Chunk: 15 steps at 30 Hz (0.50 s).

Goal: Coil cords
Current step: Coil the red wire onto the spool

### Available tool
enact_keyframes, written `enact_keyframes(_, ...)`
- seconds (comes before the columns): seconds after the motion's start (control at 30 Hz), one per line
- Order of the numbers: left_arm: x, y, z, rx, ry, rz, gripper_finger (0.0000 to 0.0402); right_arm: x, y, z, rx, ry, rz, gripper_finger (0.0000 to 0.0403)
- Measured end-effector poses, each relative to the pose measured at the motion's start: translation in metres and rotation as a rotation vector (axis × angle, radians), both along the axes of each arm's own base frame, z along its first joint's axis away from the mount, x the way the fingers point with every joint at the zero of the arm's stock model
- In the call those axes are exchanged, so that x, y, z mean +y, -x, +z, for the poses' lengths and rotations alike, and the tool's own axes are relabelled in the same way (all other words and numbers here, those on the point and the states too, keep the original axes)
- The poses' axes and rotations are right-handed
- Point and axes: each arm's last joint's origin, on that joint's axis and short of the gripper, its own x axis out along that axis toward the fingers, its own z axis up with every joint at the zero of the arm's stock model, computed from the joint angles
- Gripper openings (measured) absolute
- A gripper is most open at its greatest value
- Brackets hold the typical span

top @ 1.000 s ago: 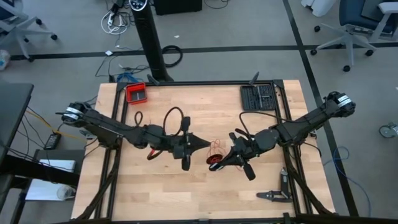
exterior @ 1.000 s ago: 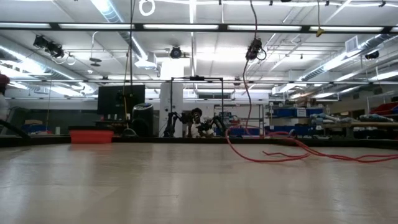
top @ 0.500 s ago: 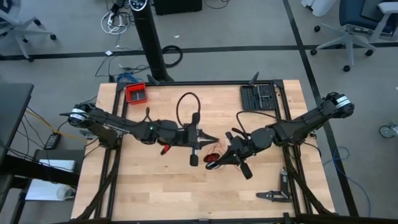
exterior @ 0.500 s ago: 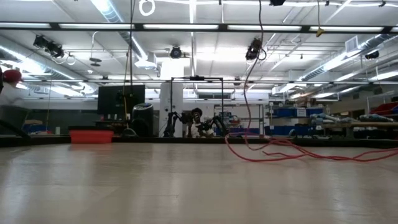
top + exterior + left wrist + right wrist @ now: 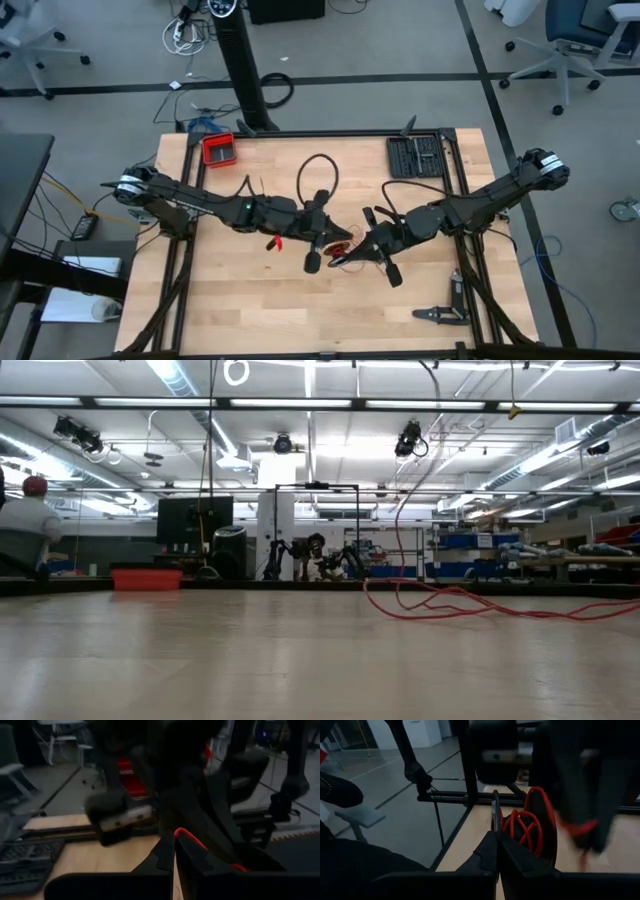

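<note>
The thin red cord [image 5: 343,248] is a small bundle of loops at the table's middle, between my two grippers. My left gripper [image 5: 334,240] reaches in from the left and is shut on the cord. My right gripper [image 5: 352,256] reaches in from the right and is shut beside the loops [image 5: 524,827]. In the low view, slack cord [image 5: 450,603] lies on the wood and one strand [image 5: 398,510] rises out of the picture's top; neither gripper shows there. My left gripper pinches a strand of the red cord [image 5: 186,834] between its two fingertips, coming level from the table's left. The strand leaves the tips and runs back over one finger [image 5: 210,860]. My right gripper is shut at the red loops' near rim [image 5: 510,822], coming level from the table's right. Its own fingers [image 5: 487,852] hide the place of contact. The loops stand just beyond the fingertips.
A red tray [image 5: 219,149] stands at the far left and a black tool tray [image 5: 415,155] at the far right. A dark tool [image 5: 440,313] lies near the front right corner. A black cable loop [image 5: 318,172] arches over the left arm.
My left gripper has gone toward the table's right edge, up to the red bundle and the right gripper. My right gripper has shifted slightly toward the left. The cord's rising strand has swung in the low view.
</note>
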Motion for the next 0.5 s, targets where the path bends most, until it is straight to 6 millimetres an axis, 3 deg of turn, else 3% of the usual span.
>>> enact_keyframes(0.5,0.0031,-0.0037,-0.004,0.001,-0.044,-0.015,0.012,0.0005,0.0004,-0.0003,0.001,0.008,0.01,0.0002)
